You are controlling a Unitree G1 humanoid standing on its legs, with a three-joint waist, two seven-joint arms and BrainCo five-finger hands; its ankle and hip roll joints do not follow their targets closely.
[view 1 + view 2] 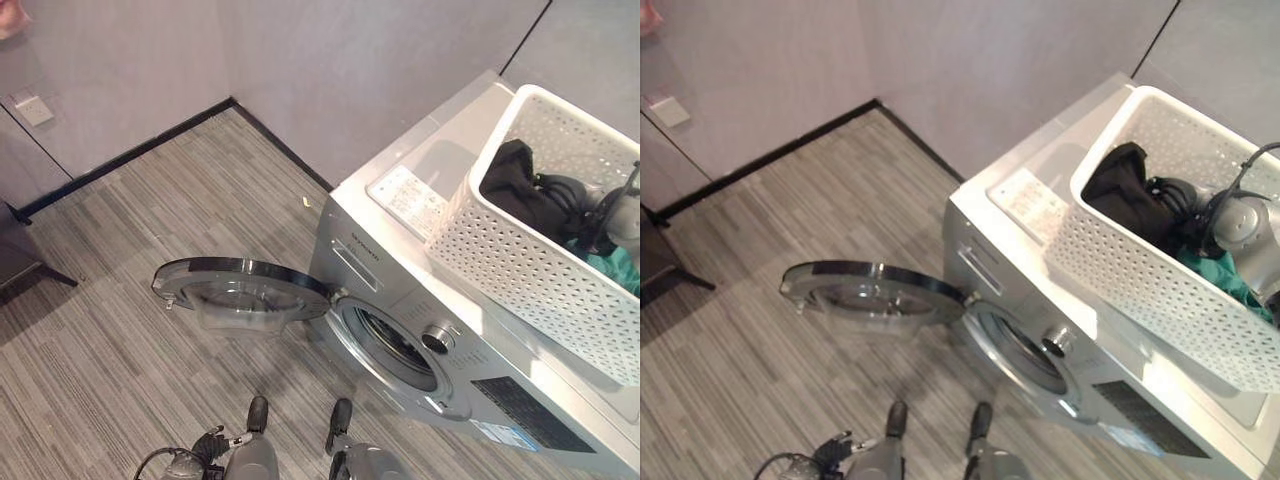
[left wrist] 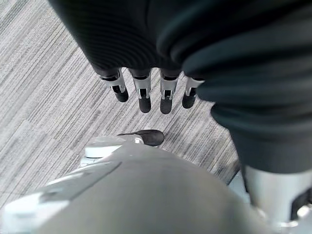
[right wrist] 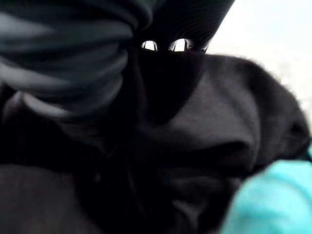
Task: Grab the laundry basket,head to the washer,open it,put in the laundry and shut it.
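White perforated laundry basket (image 1: pixel 520 260) sits on the washer (image 1: pixel 420 200) top, at its right end. Washer door (image 1: pixel 240 285) hangs wide open, drum mouth (image 1: pixel 390 345) exposed. Right hand (image 1: pixel 1180 205) is down inside the basket, buried in black clothing (image 1: pixel 515 185) beside a teal garment (image 1: pixel 1225 280); finger state cannot be told. Left hand (image 2: pixel 146 92) hangs over the floor (image 1: pixel 150 220), fingers straight and holding nothing.

My left hand (image 2: pixel 146 73) over grey striped carpet floor (image 2: pixel 44 97). My fingers (image 2: pixel 144 93) straight, relaxed, side by side, dark tips toward carpet, holding nothing. My thumb (image 2: pixel 148 137) apart from them, beyond fingertips.
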